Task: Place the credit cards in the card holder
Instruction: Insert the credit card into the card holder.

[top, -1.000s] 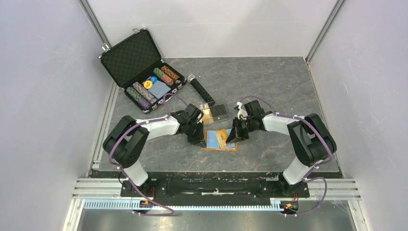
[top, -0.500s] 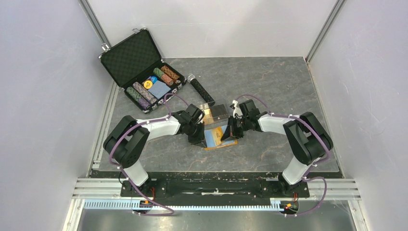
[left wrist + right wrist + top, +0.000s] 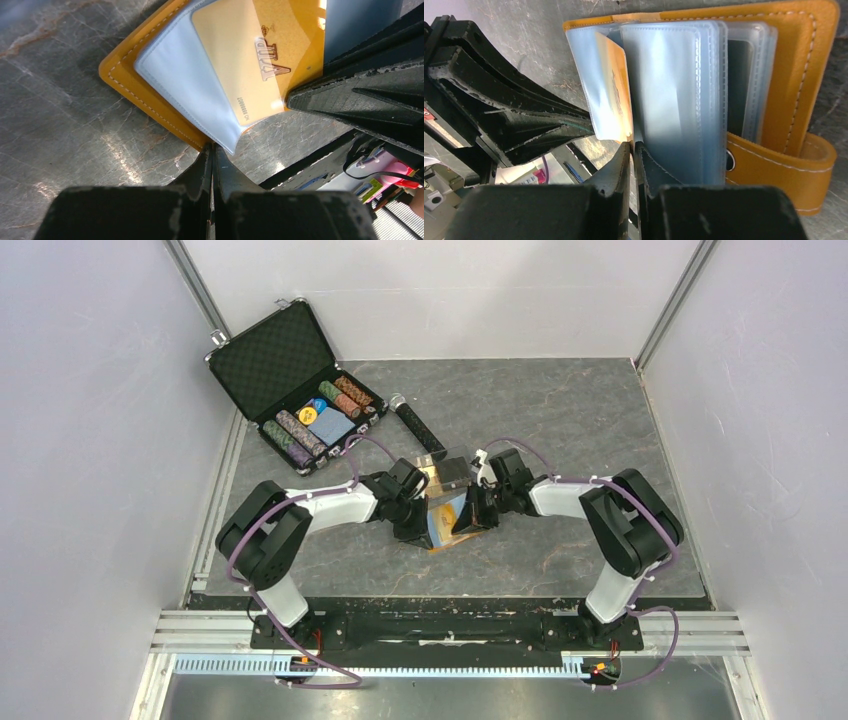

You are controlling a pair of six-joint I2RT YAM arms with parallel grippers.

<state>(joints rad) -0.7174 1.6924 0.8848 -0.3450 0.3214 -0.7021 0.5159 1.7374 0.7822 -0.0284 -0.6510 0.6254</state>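
Note:
The orange card holder (image 3: 447,524) stands partly folded up between both grippers, its light blue sleeves fanned out (image 3: 674,95). A gold credit card (image 3: 250,60) marked VIP sits partway inside one sleeve. My right gripper (image 3: 633,144) is shut on that card's (image 3: 619,95) lower edge, with only a hairline gap between the tips. My left gripper (image 3: 212,147) is shut, pinching the holder's (image 3: 150,95) near edge beside a sleeve corner. In the top view the left gripper (image 3: 418,528) and right gripper (image 3: 470,517) nearly face each other. A black card (image 3: 739,85) shows inside a rear sleeve.
A small clear box (image 3: 447,470) with gold and black cards lies just behind the holder. A black rod (image 3: 418,427) lies further back. The open black chip case (image 3: 300,390) stands at the back left. Metal rails border the grey mat's left and right sides.
The right gripper has moved left with the gold card, toward the left gripper. The holder has folded up from lying flat and open. The left arm has barely moved.

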